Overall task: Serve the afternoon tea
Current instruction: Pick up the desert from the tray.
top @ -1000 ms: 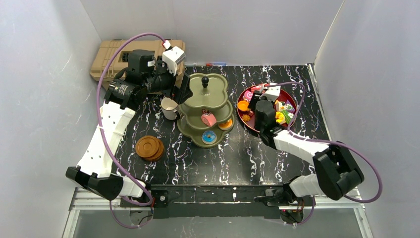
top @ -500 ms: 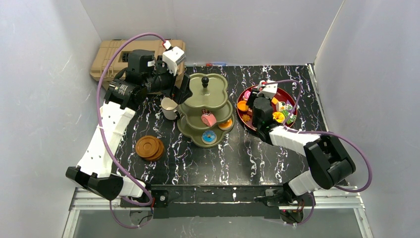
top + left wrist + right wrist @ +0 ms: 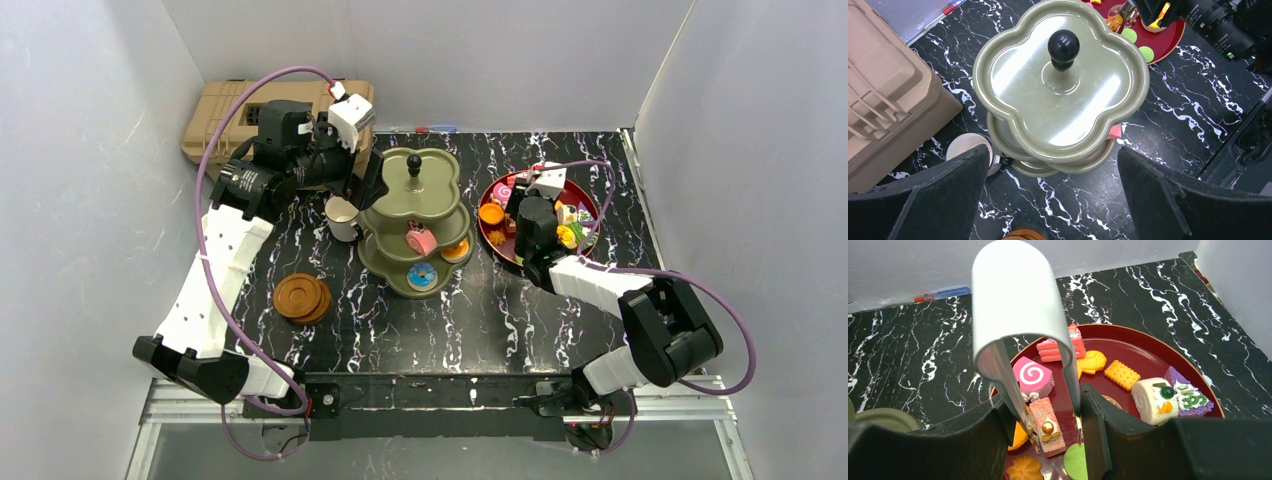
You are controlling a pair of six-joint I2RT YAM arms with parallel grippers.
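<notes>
The olive-green three-tier stand (image 3: 415,215) with a black knob (image 3: 1063,46) stands mid-table, with toy pastries on its lower tiers: a pink roll (image 3: 421,240) and a blue donut (image 3: 421,276). My left gripper (image 3: 1053,200) hovers open above the stand's back-left side, holding nothing. A white mug (image 3: 965,147) sits just left of the stand. My right gripper (image 3: 1043,405) is shut on steel tongs (image 3: 1015,305). The tong tips straddle a pink cake slice (image 3: 1048,427) on the dark-red plate (image 3: 1168,350).
A tan toolbox (image 3: 225,115) fills the back-left corner. Stacked wooden saucers (image 3: 302,297) lie front left. The red plate also holds a pink swirl roll (image 3: 1033,375), a white roll (image 3: 1153,400), a biscuit (image 3: 1121,374) and a green cookie (image 3: 1075,462).
My right wrist has shifted slightly back over the red plate and the tongs have narrowed a little around the pink slice. The left arm has not moved.
</notes>
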